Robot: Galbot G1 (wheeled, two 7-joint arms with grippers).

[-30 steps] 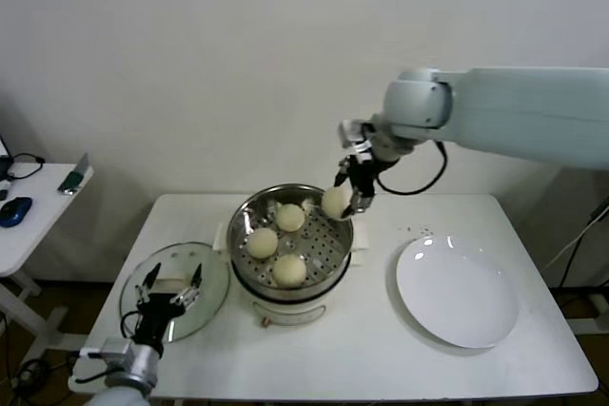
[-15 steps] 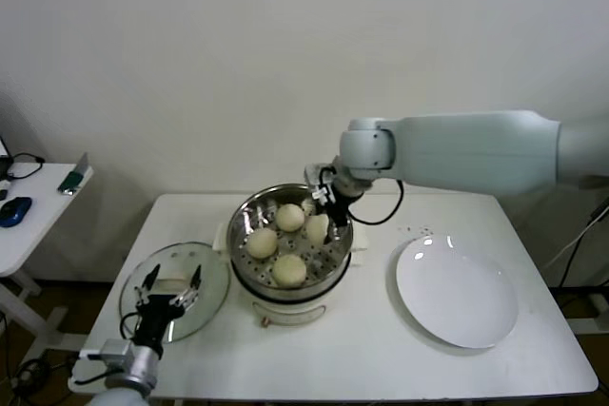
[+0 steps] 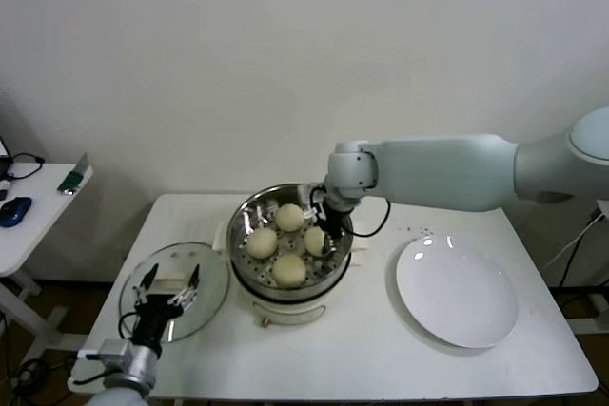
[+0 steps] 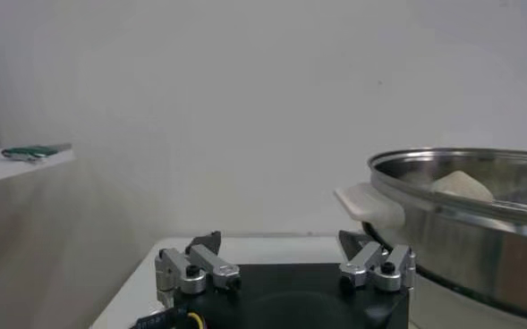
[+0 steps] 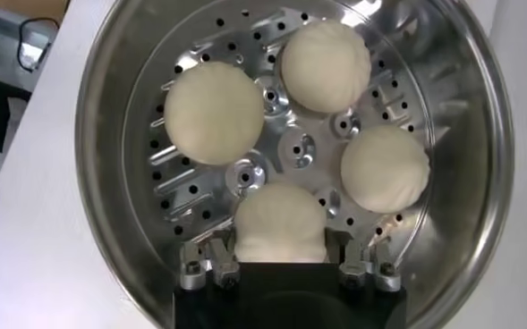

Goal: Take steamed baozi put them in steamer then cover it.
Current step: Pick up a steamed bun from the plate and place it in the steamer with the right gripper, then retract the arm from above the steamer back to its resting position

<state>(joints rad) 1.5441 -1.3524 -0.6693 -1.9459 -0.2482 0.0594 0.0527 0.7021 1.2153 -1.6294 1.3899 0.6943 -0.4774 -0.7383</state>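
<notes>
The steamer point(image 3: 240, 235) stands mid-table with four cream baozi on its perforated floor. Three lie free point(image 5: 214, 112), point(image 5: 326, 64), point(image 5: 384, 168). The fourth baozi point(image 5: 279, 223) rests on the floor at the steamer's right side, with my right gripper point(image 5: 279, 255) opening around it, a finger beside each flank. From the head camera that gripper point(image 3: 322, 240) reaches down inside the basket. The glass cover point(image 3: 205, 268) lies flat on the table left of the steamer. My left gripper point(image 3: 169, 284) hovers open over it, holding nothing, and faces the room's back wall.
A bare white plate point(image 3: 457, 292) lies on the right half of the table. A low side table point(image 3: 29, 225) with small items stands off to the far left. The right arm spans above the table's back right.
The right gripper has come down from above the steamer's right rim into the basket, setting the fourth baozi on the floor. The left arm has stayed still.
</notes>
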